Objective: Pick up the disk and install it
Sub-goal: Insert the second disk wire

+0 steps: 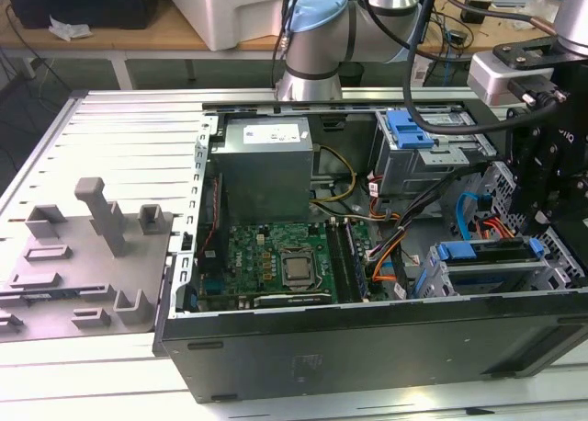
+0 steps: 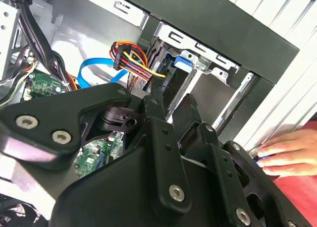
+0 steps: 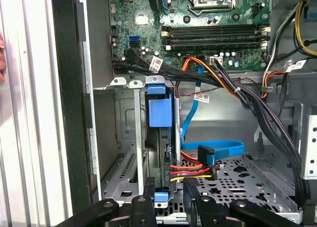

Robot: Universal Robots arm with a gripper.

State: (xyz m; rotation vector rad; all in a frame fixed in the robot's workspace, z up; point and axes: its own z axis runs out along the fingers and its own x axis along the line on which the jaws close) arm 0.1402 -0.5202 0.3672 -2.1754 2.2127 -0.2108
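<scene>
— Where's the disk?

— In the exterior view, the disk (image 1: 487,252) sits on edge in the metal cage (image 1: 446,278) at the computer case's (image 1: 367,347) front corner, blue frame on top. In the first wrist view the disk (image 3: 161,113) stands in its slot.

— And the claw?

— The gripper (image 3: 166,199) hangs right over that disk, fingers (image 3: 143,207) above its end, clear of it. They stand slightly apart. A person's hand (image 2: 285,155) rests outside the case.
</scene>
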